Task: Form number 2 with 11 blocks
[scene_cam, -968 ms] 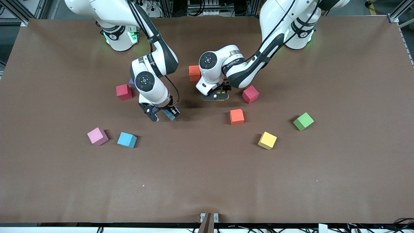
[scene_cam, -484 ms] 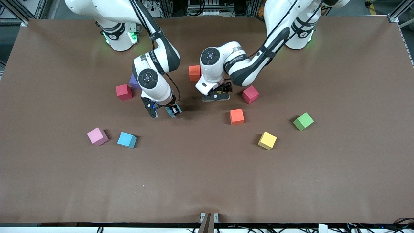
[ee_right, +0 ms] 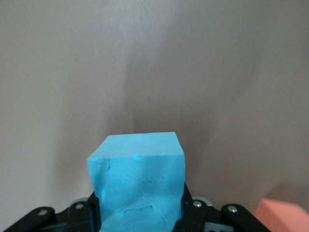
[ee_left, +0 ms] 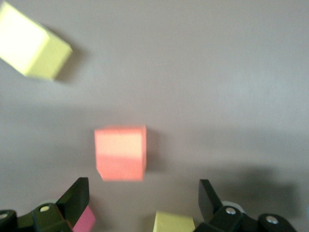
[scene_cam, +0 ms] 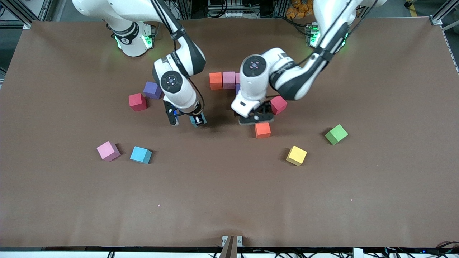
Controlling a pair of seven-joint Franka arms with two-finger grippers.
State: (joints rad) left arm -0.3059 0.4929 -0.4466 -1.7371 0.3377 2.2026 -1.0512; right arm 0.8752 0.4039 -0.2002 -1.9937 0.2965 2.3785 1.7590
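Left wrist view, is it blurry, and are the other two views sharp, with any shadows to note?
Left wrist view: motion-smeared, the orange block and yellow block have soft edges. Right wrist view: sharp on the blue block in the right tool, with a soft shadow on the table. Front view: crisp, evenly lit, dark shadows under both arms.

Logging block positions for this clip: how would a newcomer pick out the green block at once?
Start at the left arm's end of the brown table and find the yellow block. The green block sits a little farther from the front camera, closer to that end. It is the only green cube, standing alone and turned at an angle.
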